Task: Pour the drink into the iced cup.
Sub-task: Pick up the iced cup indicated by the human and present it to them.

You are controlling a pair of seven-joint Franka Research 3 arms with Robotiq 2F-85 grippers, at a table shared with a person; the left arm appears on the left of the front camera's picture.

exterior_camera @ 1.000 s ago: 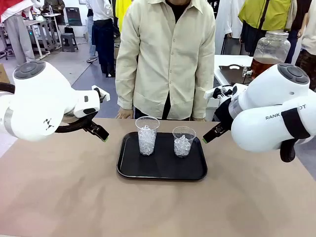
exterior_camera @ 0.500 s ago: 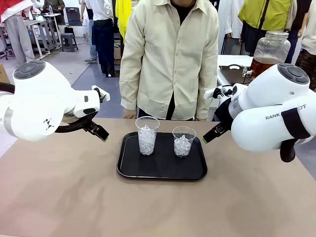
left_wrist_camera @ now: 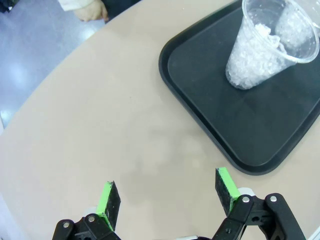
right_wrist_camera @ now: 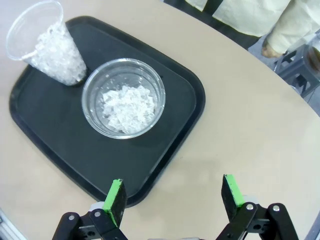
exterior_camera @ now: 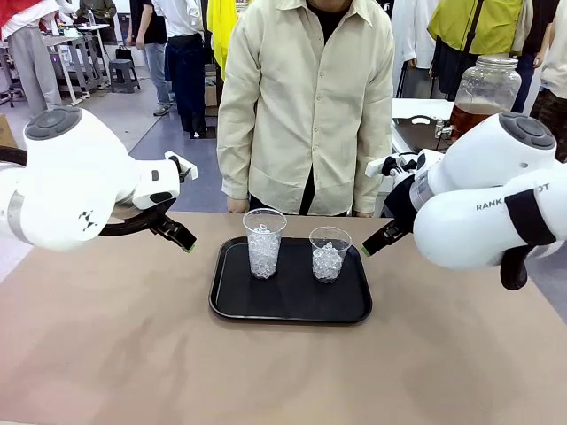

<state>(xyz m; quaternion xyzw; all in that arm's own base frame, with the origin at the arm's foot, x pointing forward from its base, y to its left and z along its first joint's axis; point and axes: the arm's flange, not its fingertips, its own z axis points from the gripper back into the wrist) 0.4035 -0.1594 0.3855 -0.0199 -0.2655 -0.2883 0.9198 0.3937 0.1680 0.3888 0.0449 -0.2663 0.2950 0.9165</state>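
A: Left gripper (exterior_camera: 187,244) status?
B: Fingers apart, empty. Above bare surface (exterior_camera: 106,354), just left of tray (exterior_camera: 292,299) rim.
A: Right gripper (exterior_camera: 367,251)?
B: Spread wide, empty. Straddling tray's right-hand edge, near shorter iced cup (exterior_camera: 330,257).
A: Drink (exterior_camera: 468,120)?
B: In glass jar (exterior_camera: 485,84) on far table, well apart from taller iced cup (exterior_camera: 264,246).
A: Clearance?
B: Bare surface around whole tray.

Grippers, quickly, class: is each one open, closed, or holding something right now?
Left gripper: open, holding nothing, above the bare table.
Right gripper: open, holding nothing, by the tray edge.
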